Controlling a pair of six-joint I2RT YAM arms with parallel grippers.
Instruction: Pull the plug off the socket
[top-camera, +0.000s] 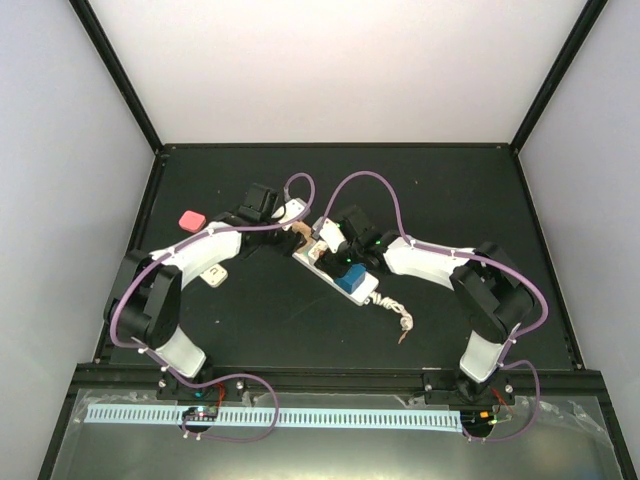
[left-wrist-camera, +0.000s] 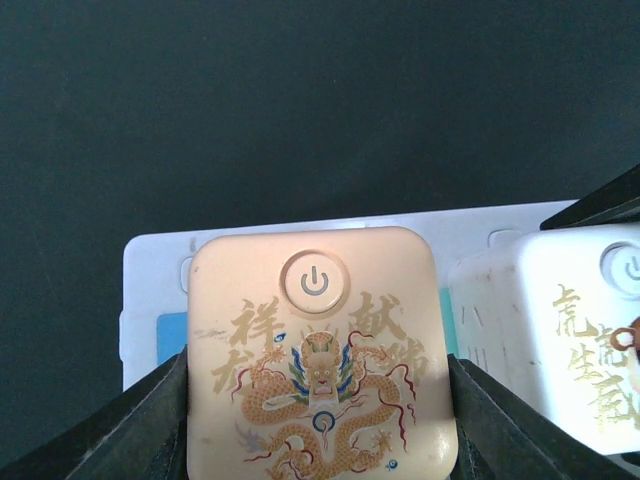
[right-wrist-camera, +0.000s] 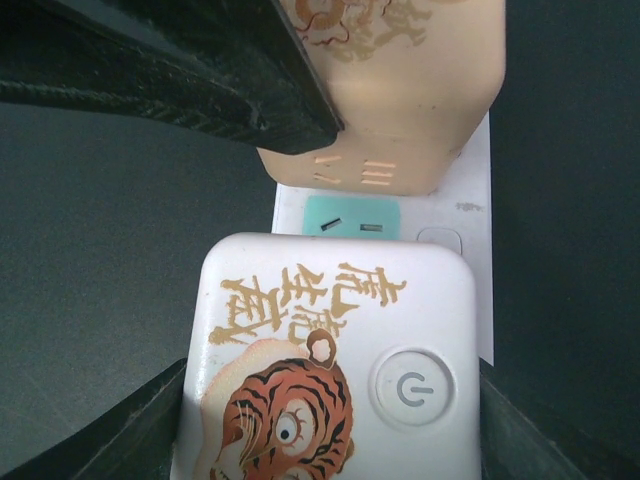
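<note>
The left gripper (left-wrist-camera: 317, 380) clamps the peach plug (left-wrist-camera: 320, 330) between its jaws, ready to pull. The right gripper (right-wrist-camera: 330, 400) clamps the white plug (right-wrist-camera: 330, 330), probably to steady the socket (left-wrist-camera: 150, 290) underneath both.

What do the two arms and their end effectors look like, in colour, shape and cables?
The left arm and right arm have white rounded links and black joints. A thin purple cable loops along each. The left end effector and right end effector are black, with two dark wedge-shaped fingers. No markings show.
</note>
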